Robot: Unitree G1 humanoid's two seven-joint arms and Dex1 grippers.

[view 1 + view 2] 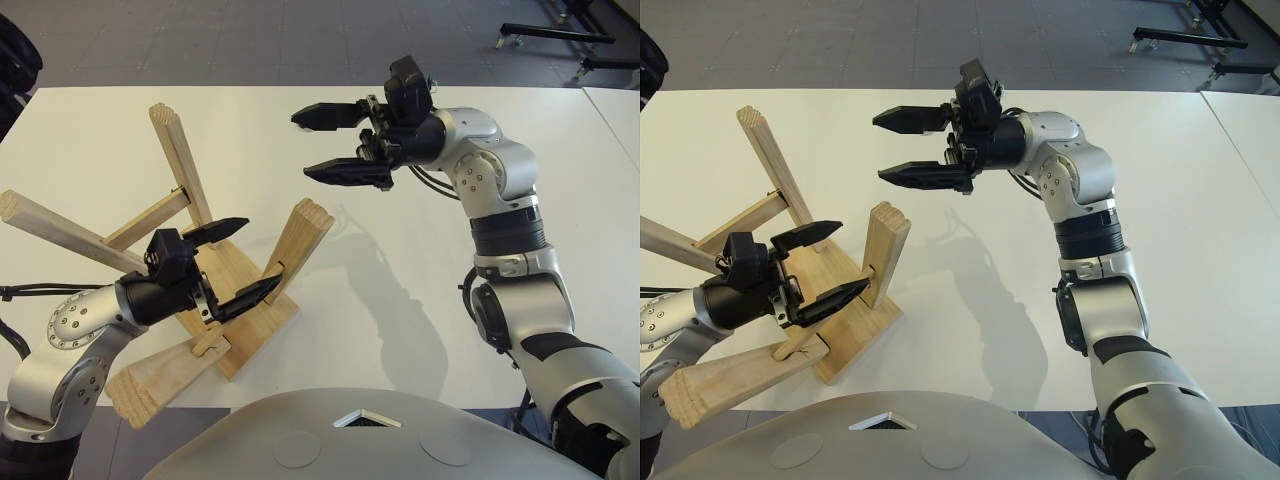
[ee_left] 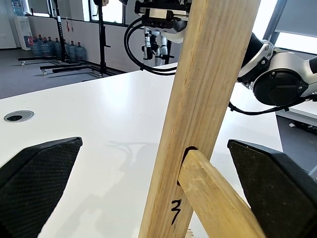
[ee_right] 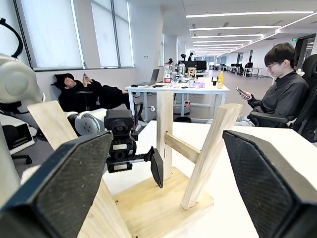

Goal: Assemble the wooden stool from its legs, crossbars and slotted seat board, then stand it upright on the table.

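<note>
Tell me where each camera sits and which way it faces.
Eye views: on the head, looking forward and down at the table; both arms show, left gripper at the legs-up stool, right gripper raised beyond.
Left wrist: on the left arm, looking between its fingers at a stool leg and crossbar; right arm behind.
Right wrist: on the right arm, looking between its fingers at the stool and left gripper.
Shared: wrist views face each other across the stool.

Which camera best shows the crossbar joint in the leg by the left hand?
The left wrist view: the joint sits close and central, with the crossbar end entering the slot in the leg. The eye views show it small, next to the left hand. The right wrist view shows the stool from farther off.
</note>
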